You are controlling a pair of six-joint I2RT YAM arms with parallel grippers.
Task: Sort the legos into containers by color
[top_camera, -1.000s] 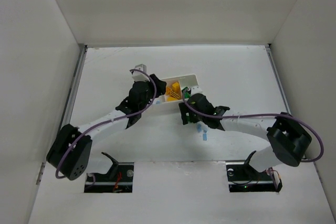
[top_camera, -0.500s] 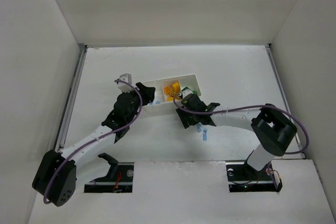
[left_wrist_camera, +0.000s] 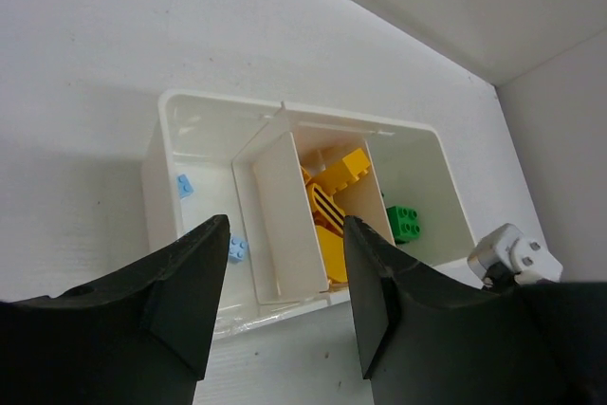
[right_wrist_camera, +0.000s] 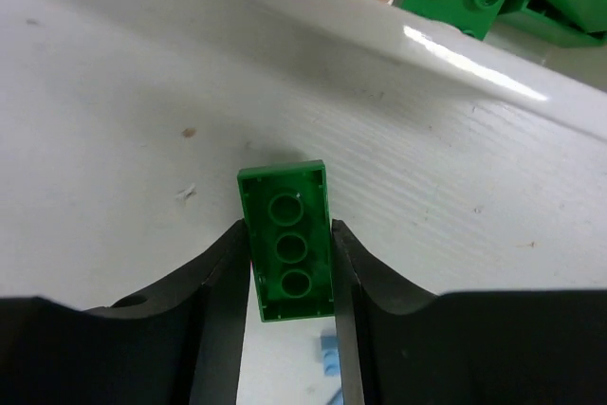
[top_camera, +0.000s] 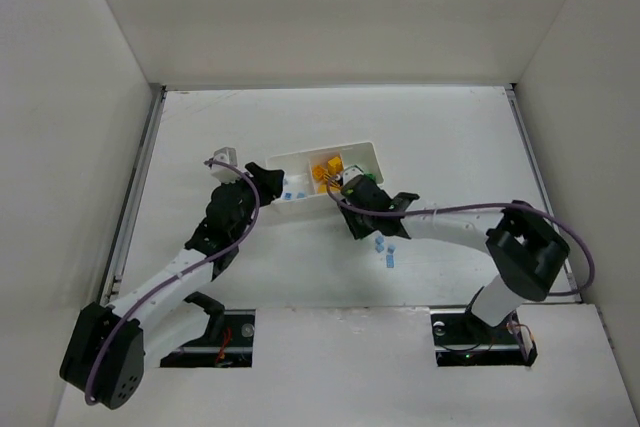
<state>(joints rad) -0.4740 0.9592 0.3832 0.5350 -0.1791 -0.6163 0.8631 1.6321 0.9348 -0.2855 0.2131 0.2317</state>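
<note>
I am watching the right gripper (right_wrist_camera: 287,239) clamping a green lego (right_wrist_camera: 286,272), its hollow underside with three round tubes facing the wrist camera, just outside the white tray (left_wrist_camera: 161,149) wall by the green compartment (left_wrist_camera: 422,182), left gripper (left_wrist_camera: 285,234) hanging released, now drawn back off the pale blue compartment (left_wrist_camera: 204,173).

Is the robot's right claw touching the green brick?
Touching. The right wrist view shows the green brick pinched between both fingers of the right gripper.
</note>
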